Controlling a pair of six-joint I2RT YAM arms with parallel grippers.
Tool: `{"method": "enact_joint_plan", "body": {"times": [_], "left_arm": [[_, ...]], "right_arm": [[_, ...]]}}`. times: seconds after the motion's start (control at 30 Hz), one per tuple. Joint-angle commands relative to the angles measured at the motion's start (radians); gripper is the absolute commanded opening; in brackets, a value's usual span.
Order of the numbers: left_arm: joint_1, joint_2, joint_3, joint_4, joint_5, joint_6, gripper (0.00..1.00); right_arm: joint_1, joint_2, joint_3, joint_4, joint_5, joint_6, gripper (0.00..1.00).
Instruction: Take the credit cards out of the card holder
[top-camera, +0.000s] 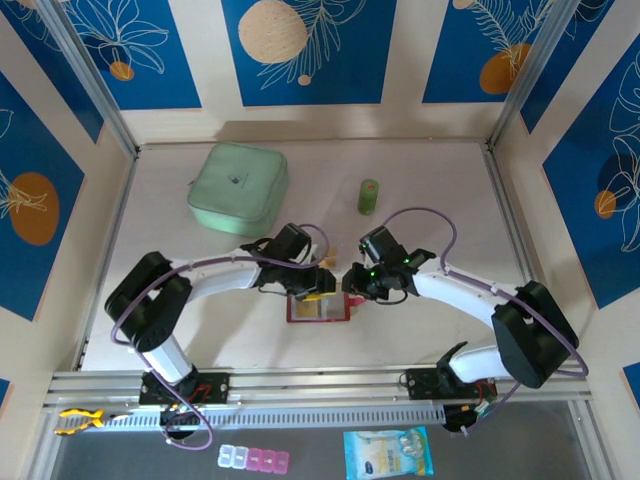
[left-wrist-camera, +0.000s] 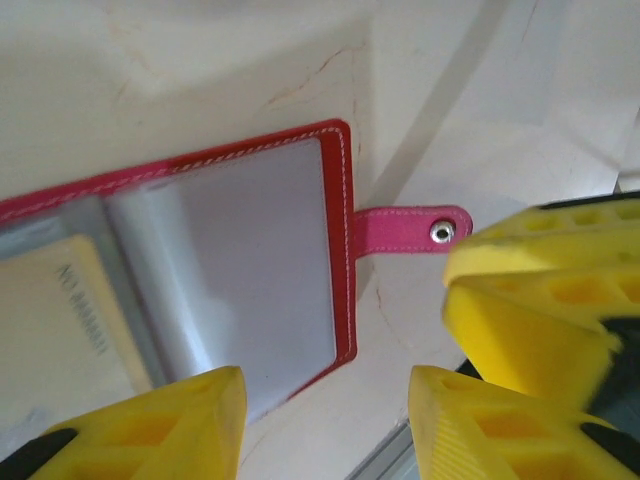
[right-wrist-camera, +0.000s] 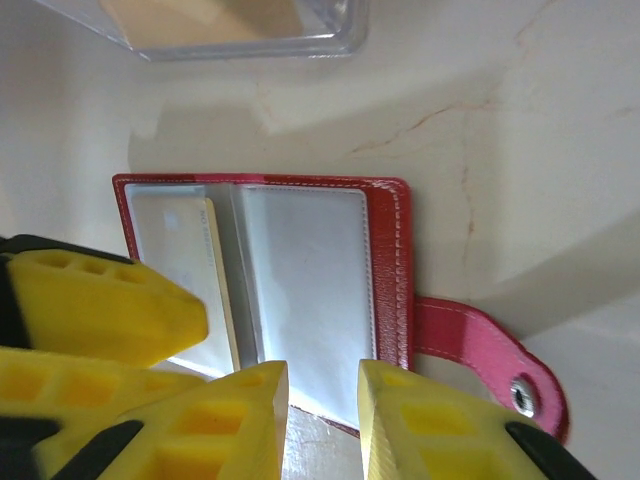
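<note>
Left gripper (left-wrist-camera: 325, 420) astride holder (left-wrist-camera: 230, 240) corner (agape)

2 end effectors (left-wrist-camera: 327, 405) (right-wrist-camera: 324, 400), jaws parted

Overhead, the middle of the frame is crowded: the left gripper (top-camera: 316, 287) and the right gripper (top-camera: 352, 288) hang just beside each other over the open card holder (top-camera: 318, 308), with hardly any gap to pass between them (in the left wrist view their yellow fingers nearly meet). Bare counter (top-camera: 440, 180) lies open at upper right and below the card holder. A pale-green pouch (top-camera: 238, 188) blocks the upper left. A green cylinder (top-camera: 368, 196) stands at upper centre.
</note>
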Motion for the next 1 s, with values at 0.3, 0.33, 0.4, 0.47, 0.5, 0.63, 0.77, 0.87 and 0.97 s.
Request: {"method": "enact_joint_plan", "body": {"times": [0.3, 0.33, 0.4, 0.47, 0.5, 0.63, 0.77, 0.87, 0.97], "left_arm": [[0.130, -0.186, -0.252, 0.145, 0.005, -0.048, 0.42], [0.140, -0.199, -0.269, 0.156, 0.006, -0.052, 0.42], [0.154, -0.219, -0.299, 0.180, 0.002, -0.063, 0.41], [0.162, -0.236, -0.321, 0.196, -0.005, -0.073, 0.41], [0.164, -0.242, -0.334, 0.206, -0.011, -0.078, 0.40], [0.168, -0.244, -0.373, 0.265, -0.035, -0.105, 0.39], [0.168, -0.226, -0.394, 0.327, -0.059, -0.135, 0.38], [0.167, -0.212, -0.404, 0.382, -0.070, -0.164, 0.36], [0.166, -0.195, -0.401, 0.407, -0.060, -0.172, 0.33]], "right_arm": [[0.106, 0.142, 0.142, 0.027, -0.022, 0.060, 0.26], [0.112, 0.151, 0.148, 0.028, -0.024, 0.064, 0.26], [0.119, 0.163, 0.155, 0.034, -0.030, 0.075, 0.26], [0.124, 0.176, 0.163, 0.049, -0.048, 0.083, 0.26], [0.127, 0.184, 0.169, 0.050, -0.054, 0.083, 0.26], [0.132, 0.218, 0.201, 0.036, -0.070, 0.075, 0.26], [0.132, 0.251, 0.214, 0.037, -0.098, 0.070, 0.25], [0.131, 0.272, 0.228, 0.030, -0.118, 0.061, 0.25], [0.131, 0.293, 0.243, 0.020, -0.137, 0.051, 0.25]]}}
